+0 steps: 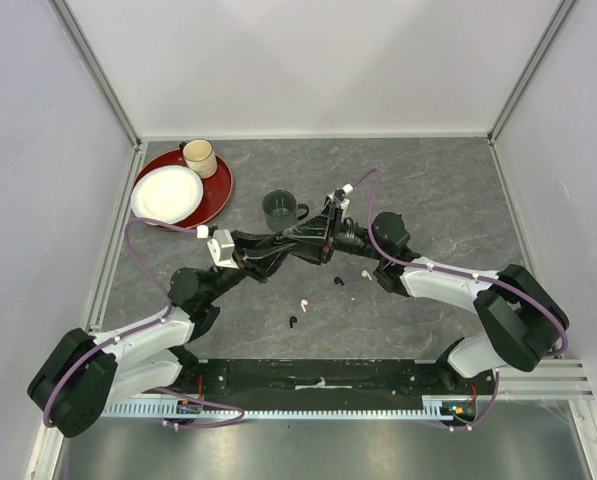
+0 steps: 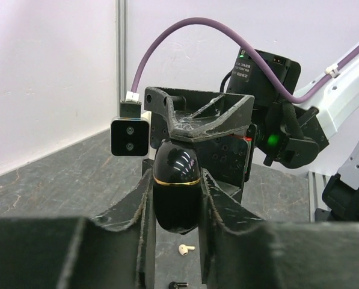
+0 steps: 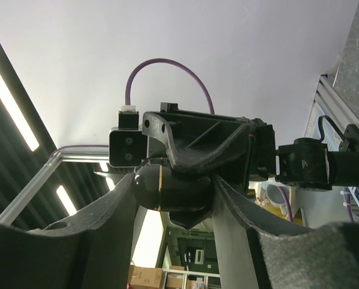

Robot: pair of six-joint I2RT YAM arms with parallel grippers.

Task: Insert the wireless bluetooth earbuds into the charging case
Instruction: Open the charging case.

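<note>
A black egg-shaped charging case (image 2: 177,186) with a gold band is held off the table, lid shut. My left gripper (image 2: 177,201) is shut on its lower half. My right gripper (image 3: 174,195) faces the left one, its fingers touching the two ends of the case (image 3: 167,186). In the top view both grippers meet at mid-table, left (image 1: 311,238), right (image 1: 330,228). Four earbuds lie on the table below: a black one (image 1: 339,281), a white one (image 1: 367,274), a white one (image 1: 303,302) and a black one (image 1: 293,322). The left wrist view shows one white earbud (image 2: 183,248) and one black earbud (image 2: 178,285).
A dark green mug (image 1: 280,209) stands just behind the grippers. A red tray (image 1: 221,190) at the back left holds a white plate (image 1: 166,193) and a cream cup (image 1: 200,157). White walls enclose the grey table on three sides.
</note>
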